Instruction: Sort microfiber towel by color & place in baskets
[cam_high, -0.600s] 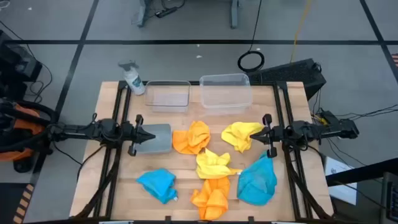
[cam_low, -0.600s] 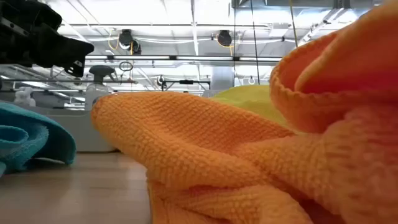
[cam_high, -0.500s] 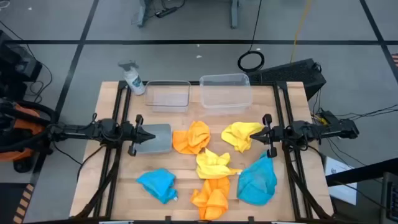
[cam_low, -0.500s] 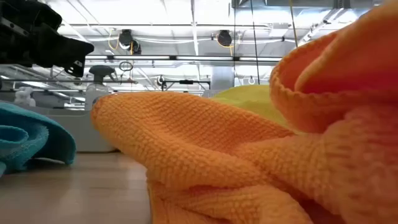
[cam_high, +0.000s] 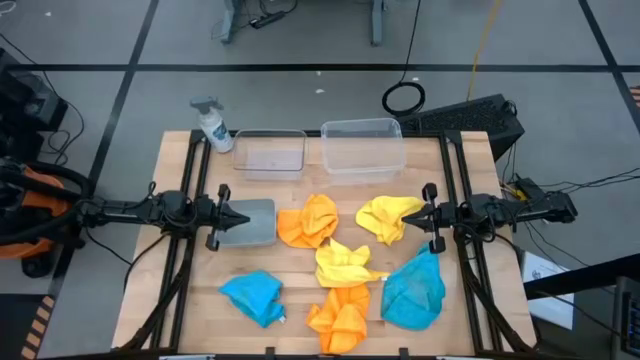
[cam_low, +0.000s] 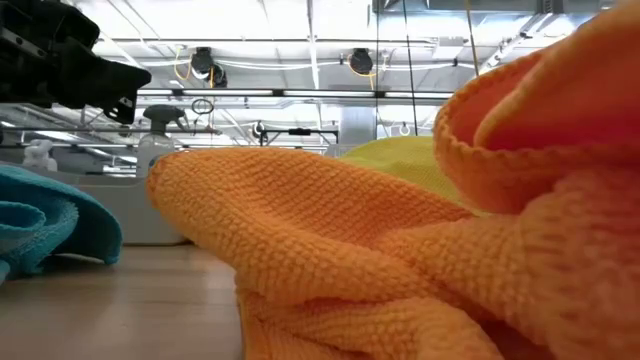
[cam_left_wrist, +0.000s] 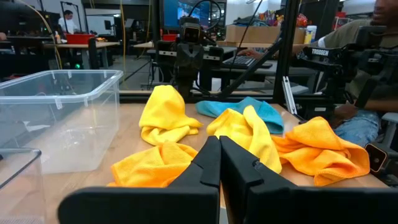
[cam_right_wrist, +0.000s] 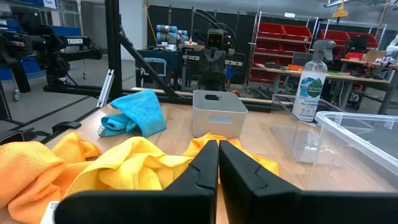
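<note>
Left tool (cam_high: 240, 217): fingers pressed together, hovering at table's (cam_high: 180, 300) 9 o'clock.
Right tool (cam_high: 408, 214): fingers together, waiting at 3 o'clock.
Towels (cam_high: 345, 265): lying loose mid-table.

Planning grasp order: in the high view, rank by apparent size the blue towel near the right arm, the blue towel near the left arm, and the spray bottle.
1. Blue towel near the right arm
2. Blue towel near the left arm
3. Spray bottle
</note>
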